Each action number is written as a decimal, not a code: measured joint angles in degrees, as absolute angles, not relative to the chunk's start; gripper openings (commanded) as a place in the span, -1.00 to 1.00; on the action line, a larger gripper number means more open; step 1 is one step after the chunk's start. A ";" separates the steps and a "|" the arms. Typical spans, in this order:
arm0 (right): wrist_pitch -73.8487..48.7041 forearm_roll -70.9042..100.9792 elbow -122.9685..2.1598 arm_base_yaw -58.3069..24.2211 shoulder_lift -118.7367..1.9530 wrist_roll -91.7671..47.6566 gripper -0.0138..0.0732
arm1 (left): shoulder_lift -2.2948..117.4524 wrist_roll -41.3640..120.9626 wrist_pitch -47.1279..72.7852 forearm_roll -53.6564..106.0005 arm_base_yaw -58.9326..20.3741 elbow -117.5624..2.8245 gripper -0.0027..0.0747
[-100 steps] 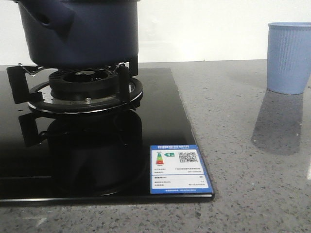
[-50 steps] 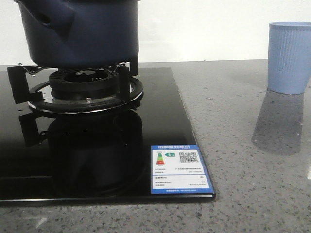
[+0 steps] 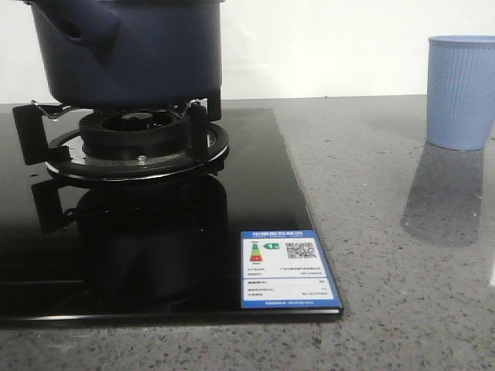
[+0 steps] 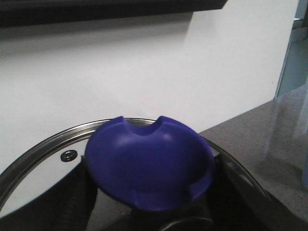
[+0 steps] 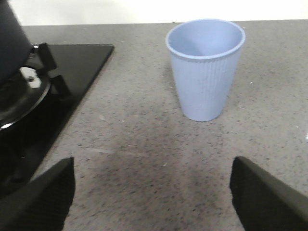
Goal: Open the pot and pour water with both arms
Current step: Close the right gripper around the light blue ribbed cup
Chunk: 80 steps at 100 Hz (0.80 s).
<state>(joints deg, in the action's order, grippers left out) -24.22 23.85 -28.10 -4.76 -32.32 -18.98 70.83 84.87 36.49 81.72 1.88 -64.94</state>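
Note:
The dark navy pot [image 3: 131, 54] stands on the burner grate [image 3: 139, 147] at the back left, its top cut off by the frame; neither gripper shows in the front view. In the left wrist view, the glass lid's steel rim [image 4: 38, 147] curves around a blue knob [image 4: 149, 159]. My left gripper [image 4: 151, 175] is shut on that knob, a dark finger [image 4: 77, 202] pressed against each side. My right gripper [image 5: 152, 187] hangs open over bare counter, nothing between its fingers. A corner of the pot [image 5: 8, 29] shows off to one side of it.
A light blue ribbed cup [image 3: 460, 93] stands upright at the back right, straight ahead of the right gripper in its wrist view [image 5: 206, 72]. The black glass cooktop [image 3: 255, 170] carries a label sticker [image 3: 286, 269] near its front corner. Grey speckled counter [image 3: 387, 247] lies between cooktop and cup.
The whole front picture has slid a few pixels to the right. The pot and the cup stand as before.

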 measured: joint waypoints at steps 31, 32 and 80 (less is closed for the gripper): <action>-4.99 23.46 -28.10 -4.76 -50.46 -18.98 0.63 | 69.32 84.87 36.49 82.70 3.71 -64.94 0.03; -4.55 23.46 -28.10 -4.76 -51.38 -18.98 0.63 | 69.32 84.87 36.49 82.86 3.71 -64.94 0.03; 8.02 23.46 -31.51 -9.21 -68.47 -17.23 0.63 | 69.32 84.87 35.54 84.20 3.71 -64.94 0.03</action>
